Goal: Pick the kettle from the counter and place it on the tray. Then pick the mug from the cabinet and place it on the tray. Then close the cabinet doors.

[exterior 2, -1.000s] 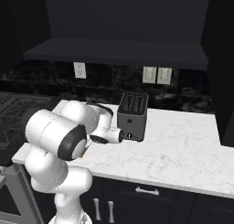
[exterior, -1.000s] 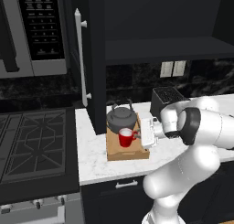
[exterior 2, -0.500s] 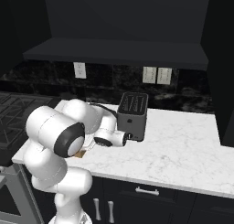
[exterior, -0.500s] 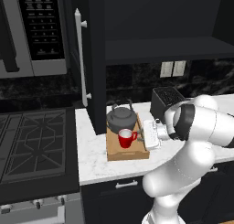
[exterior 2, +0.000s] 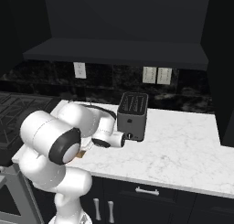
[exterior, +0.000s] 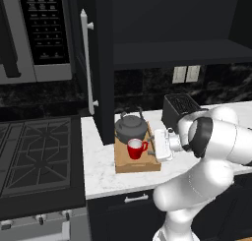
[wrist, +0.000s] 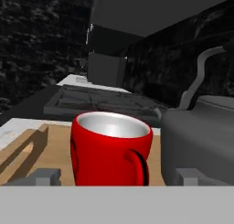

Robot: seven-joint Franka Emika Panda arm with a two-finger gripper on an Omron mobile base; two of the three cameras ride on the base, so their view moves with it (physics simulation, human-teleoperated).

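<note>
Kitchen dim, finished almost wholly in black; backsplash (exterior 2: 41,77) of black stone with pale flecks; two white wall outlets (exterior 2: 156,75) side by side, a third (exterior 2: 80,70) further left; microwave (exterior: 42,33) mounted above black gas stovetop (exterior: 34,151); boxy dark toaster (exterior 2: 132,115) near the backsplash; lower drawer fronts (exterior 2: 151,195) black, short silver handles.

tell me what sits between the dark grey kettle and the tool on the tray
The small red mug stands between the squat dark grey metal kettle and the tool, seen in the left base view.
</note>
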